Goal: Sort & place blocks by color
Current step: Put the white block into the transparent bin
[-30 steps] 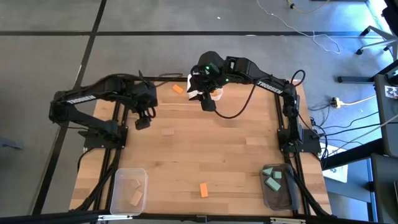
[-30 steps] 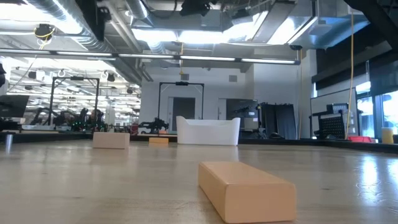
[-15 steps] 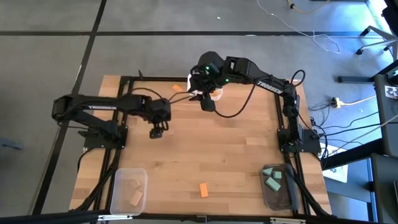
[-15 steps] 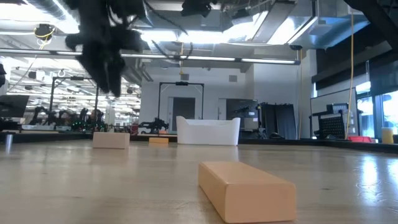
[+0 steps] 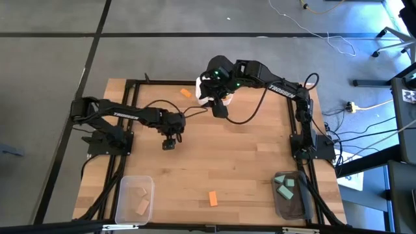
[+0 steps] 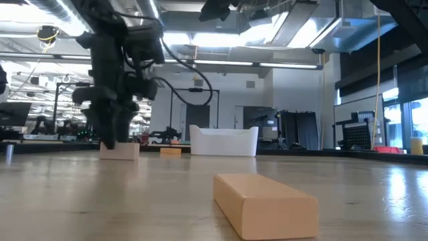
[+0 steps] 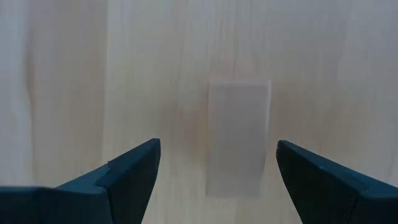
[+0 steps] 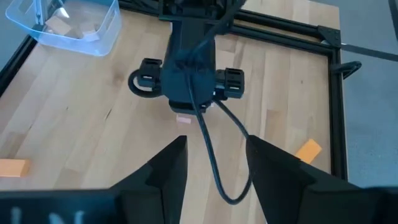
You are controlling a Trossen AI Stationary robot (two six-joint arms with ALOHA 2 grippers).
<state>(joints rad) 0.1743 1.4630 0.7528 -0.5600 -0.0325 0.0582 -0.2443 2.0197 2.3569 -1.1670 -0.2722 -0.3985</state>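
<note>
A pale tan block (image 7: 238, 137) lies flat on the table. My left gripper (image 7: 217, 180) is open above it, one finger on either side, touching nothing. The low view shows the left gripper (image 6: 112, 130) reaching down just over this block (image 6: 120, 151). In the high view the left gripper (image 5: 169, 144) hides it. My right gripper (image 8: 217, 171) is open and empty, held high at the table's far edge (image 5: 219, 108), looking down on the left arm and the tan block (image 8: 184, 118). One orange block (image 5: 186, 93) lies by the far edge and another (image 5: 212, 198) near the near edge.
A clear bin (image 5: 134, 198) with tan blocks sits at the near left, and a dark grey bin (image 5: 290, 192) with teal blocks at the near right. A white container (image 5: 203, 92) stands under the right arm. The orange bar (image 6: 264, 204) lies close before the low camera.
My left arm has swung out from the table's left side toward the middle and a little nearer, then come down over the tan block, fingers open. The tan block has not moved. The right arm has kept still.
</note>
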